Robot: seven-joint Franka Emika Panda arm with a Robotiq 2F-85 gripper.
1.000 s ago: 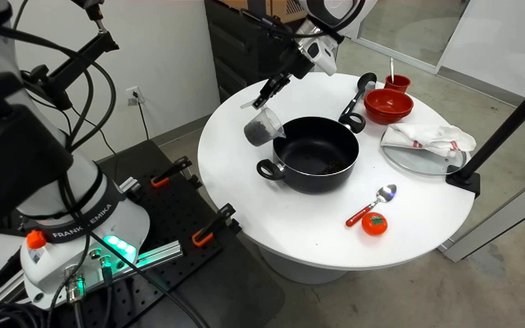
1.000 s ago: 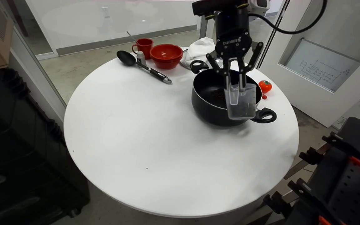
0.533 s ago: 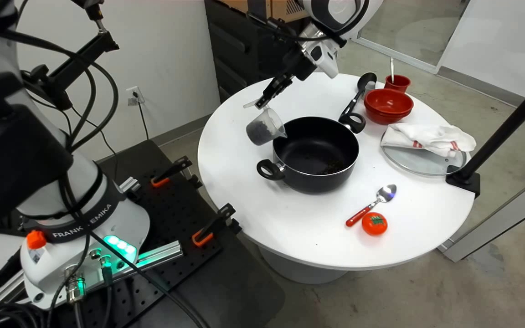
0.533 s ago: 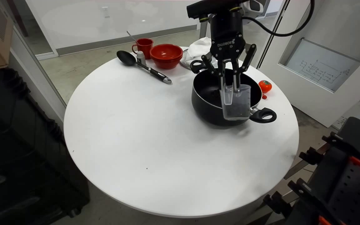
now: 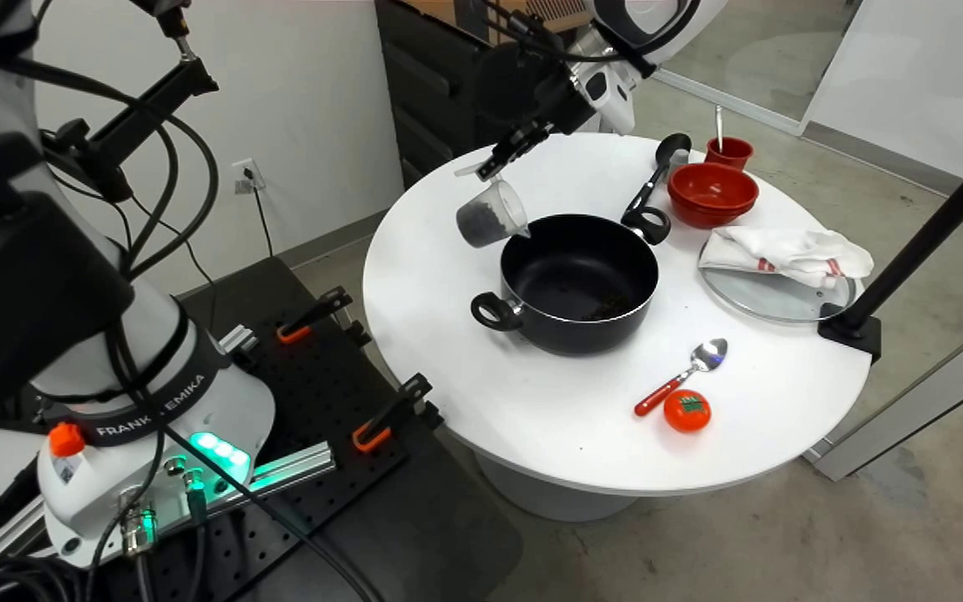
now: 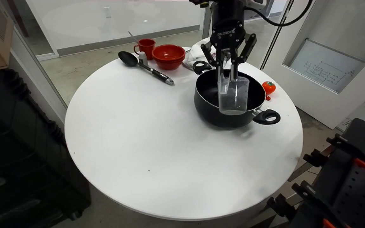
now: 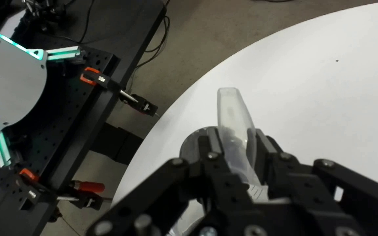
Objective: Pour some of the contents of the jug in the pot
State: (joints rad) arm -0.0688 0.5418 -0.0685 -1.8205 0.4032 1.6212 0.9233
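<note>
The round white table (image 6: 138,142) bears a wide, round black pot (image 5: 575,333) with two looped side handles. Near the table's rim stand a red mug (image 6: 147,49), a stack of red bowls (image 6: 169,65) and a small greyish cylindrical shaker (image 6: 143,58); a long black serving spoon (image 6: 157,74) lies just beside the shaker, and a round glass lid (image 5: 761,304) near the bowls. A red-handled metal spoon (image 5: 684,376) lies just beside a red tomato (image 5: 687,411)

Jaws' housing (image 6: 227,37) – ROBOTIQ; base (image 5: 216,410) – FRANK… EMIKA.
</note>
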